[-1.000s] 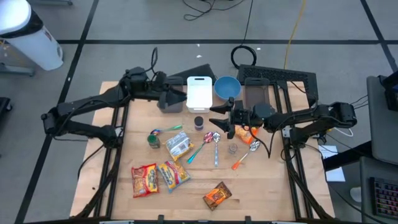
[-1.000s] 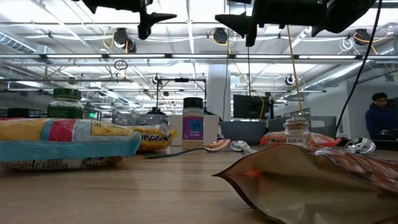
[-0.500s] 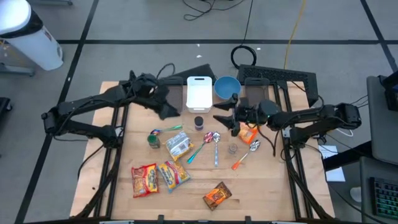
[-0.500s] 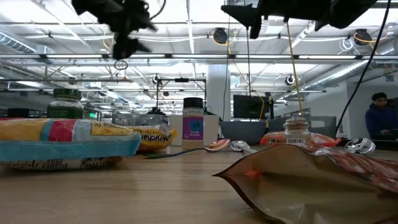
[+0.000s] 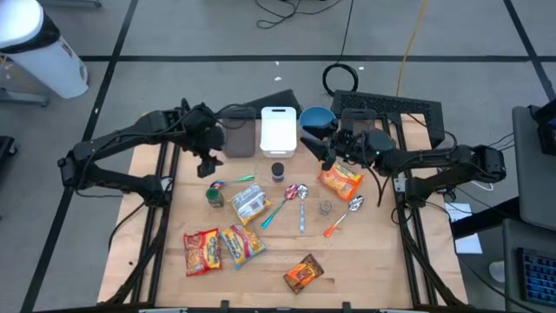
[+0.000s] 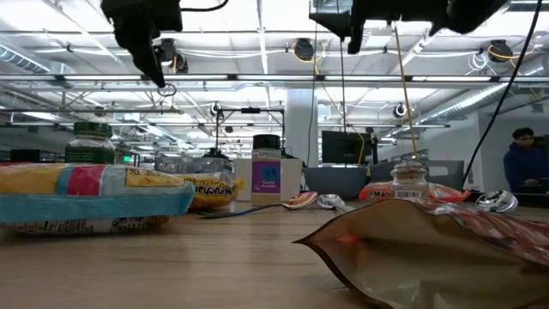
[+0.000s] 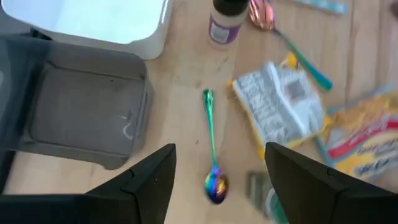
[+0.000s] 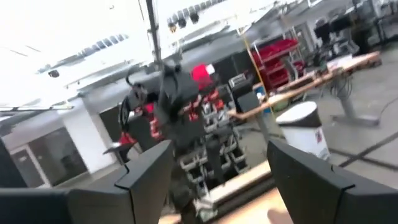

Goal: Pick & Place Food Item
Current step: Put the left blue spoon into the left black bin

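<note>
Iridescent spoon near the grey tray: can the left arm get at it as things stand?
Probably yes. The left hand is open above the iridescent spoon, which lies alone on bare wood beside the grey tray, nothing covering it.

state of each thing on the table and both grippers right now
left gripper: open, empty, above the table
right gripper: open, empty, raised
grey tray: empty
white tray: looks empty
blue bowl: upright
purple-label bottle: upright, capped
green-lid jar: upright, lidded
orange snack bag: lying flat
</note>
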{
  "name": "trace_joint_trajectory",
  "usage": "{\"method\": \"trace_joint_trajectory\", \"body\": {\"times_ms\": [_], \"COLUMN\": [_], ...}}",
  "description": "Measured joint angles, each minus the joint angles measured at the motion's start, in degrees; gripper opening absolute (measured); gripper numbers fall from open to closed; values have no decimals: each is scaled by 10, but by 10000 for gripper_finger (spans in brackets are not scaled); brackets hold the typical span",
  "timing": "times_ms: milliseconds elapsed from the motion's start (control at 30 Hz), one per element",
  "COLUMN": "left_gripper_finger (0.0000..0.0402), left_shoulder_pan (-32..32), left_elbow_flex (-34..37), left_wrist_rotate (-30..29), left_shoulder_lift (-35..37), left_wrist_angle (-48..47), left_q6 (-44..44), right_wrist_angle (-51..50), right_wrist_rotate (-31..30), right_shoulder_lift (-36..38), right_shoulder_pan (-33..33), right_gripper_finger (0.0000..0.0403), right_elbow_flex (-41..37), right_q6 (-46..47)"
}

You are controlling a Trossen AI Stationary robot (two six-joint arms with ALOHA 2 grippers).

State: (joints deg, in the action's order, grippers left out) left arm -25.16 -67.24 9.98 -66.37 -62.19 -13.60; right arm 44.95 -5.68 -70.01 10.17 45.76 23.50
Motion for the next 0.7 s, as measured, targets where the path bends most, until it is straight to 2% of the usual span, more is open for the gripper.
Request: {"method": "trace_joint_trajectory", "body": {"times_ms": [133, 233, 467, 700], "left_gripper_finger": [257, 257, 257, 257], "left_shoulder_pan": [-4, -7, -18, -10], "left_elbow_flex": [28, 67, 149, 172], "left_wrist_rotate": [17, 37, 79, 80], "left_shoulder_lift": [0, 0, 0, 0], "left_wrist_angle": [-6, -4, 5, 101], "left_q6": [-44, -55, -17, 33], "right_wrist_angle": [-71, -75, -79, -93], "right_wrist_rotate": [-5, -13, -33, -32], "right_shoulder_lift": [-8, -17, -30, -42], "right_shoulder_pan": [0, 0, 0, -1], "right_gripper_finger": [256, 256, 256, 256], "right_elbow_flex": [39, 49, 49, 48], "right_q6": [-20, -21, -11, 6]}}
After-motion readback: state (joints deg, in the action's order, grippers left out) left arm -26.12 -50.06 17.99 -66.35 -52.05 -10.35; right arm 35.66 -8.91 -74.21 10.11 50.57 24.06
